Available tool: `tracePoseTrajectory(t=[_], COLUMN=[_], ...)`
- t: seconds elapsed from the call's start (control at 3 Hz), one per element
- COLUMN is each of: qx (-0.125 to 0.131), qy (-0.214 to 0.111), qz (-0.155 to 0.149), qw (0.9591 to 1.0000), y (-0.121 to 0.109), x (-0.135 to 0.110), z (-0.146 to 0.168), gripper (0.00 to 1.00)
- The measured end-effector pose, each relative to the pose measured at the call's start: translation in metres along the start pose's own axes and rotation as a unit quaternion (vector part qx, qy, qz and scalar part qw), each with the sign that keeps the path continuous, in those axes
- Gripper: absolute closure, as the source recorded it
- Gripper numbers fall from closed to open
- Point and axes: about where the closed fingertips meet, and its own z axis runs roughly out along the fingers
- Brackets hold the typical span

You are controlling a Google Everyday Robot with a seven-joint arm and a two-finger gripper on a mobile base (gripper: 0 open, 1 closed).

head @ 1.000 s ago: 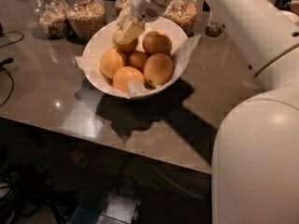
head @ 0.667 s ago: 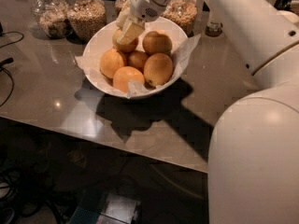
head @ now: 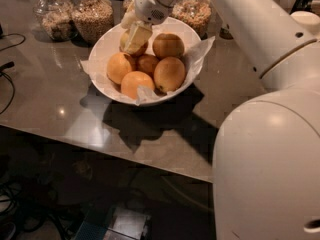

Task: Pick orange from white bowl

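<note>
The white bowl (head: pixel 101 48) stands on the grey counter, lined with crumpled white paper and holding several oranges. My gripper (head: pixel 135 33) reaches down from the top into the bowl's back left part. It sits right on a paler orange (head: pixel 126 43), which it mostly covers. The other oranges lie beside it: one at the back right (head: pixel 168 45), one at the left (head: pixel 120 67), one at the right (head: pixel 169 74), one at the front (head: pixel 135 83) and a small one in the middle (head: pixel 147 63).
Glass jars of grain stand behind the bowl: two at the back left (head: pixel 55 16) (head: pixel 93 15) and one at the back right (head: pixel 192 9). Black cables (head: pixel 7 66) lie at the left edge. My white arm and body (head: pixel 265 159) fill the right side. The counter's front edge runs below the bowl.
</note>
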Motion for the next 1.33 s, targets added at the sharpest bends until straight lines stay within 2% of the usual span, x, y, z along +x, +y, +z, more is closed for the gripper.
tracePoseTrajectory(t=[0.67,1.0,1.33], qx=[-0.002,-0.008,-0.016], qy=[-0.004,0.000,0.003], qz=[0.004,0.005,0.007], qw=[1.0000,1.0000,0.9998], y=[0.000,0.000,0.002], x=[0.004,0.008,0.013], z=[0.004,0.005,0.009], gripper=[0.51,0.32,0.19])
